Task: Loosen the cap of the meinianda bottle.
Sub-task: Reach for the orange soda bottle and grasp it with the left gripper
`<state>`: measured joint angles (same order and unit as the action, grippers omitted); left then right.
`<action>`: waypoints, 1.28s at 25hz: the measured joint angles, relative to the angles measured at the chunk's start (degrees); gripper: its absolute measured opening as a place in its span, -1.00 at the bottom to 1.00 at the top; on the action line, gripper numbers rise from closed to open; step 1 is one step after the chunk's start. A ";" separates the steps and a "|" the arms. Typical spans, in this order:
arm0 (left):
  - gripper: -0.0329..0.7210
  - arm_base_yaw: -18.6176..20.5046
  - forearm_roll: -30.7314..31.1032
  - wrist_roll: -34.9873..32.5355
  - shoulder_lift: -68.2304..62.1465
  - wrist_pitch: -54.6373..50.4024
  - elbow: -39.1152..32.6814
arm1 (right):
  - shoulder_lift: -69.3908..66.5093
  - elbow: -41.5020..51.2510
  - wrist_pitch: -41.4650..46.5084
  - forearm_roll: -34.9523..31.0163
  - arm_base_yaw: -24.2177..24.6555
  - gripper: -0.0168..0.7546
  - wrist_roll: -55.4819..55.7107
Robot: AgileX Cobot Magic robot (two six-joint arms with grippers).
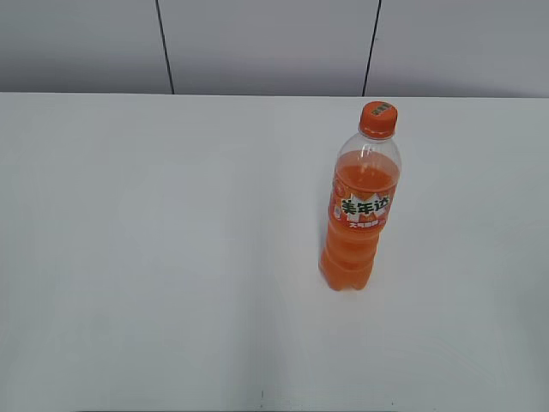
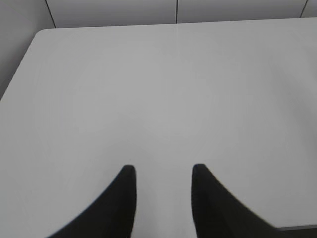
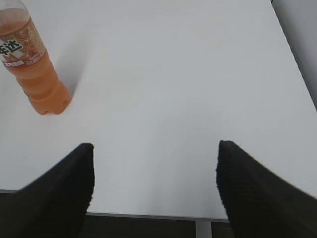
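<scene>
Meinianda bottle (image 3: 34, 69) upright, well left of wide right claw (image 3: 154, 171), left claw (image 2: 163, 191) narrower, likely empty

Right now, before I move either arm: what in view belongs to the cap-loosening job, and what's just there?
Belongs to the job:
- meinianda bottle, upright
- cap, on the bottle
- left gripper, open, empty
- right gripper, open wide, empty

Just there:
- white table
- grey wall panels

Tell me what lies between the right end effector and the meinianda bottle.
Nothing: the right wrist view shows only bare white table between the open right end effector and the meinianda bottle.
</scene>
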<state>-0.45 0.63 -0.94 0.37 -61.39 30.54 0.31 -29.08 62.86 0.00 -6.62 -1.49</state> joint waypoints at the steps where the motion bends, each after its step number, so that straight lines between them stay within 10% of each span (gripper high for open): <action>1: -0.27 0.00 0.00 0.00 0.00 0.00 0.00 | 0.00 0.00 0.00 -0.39 0.00 0.54 0.00; 32: -0.28 0.00 0.00 0.00 0.00 0.00 0.00 | 0.00 0.00 0.00 -0.39 0.00 0.54 0.00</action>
<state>-0.45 0.63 -0.94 0.37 -61.39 30.54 0.31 -29.08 62.86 -0.39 -6.62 -1.49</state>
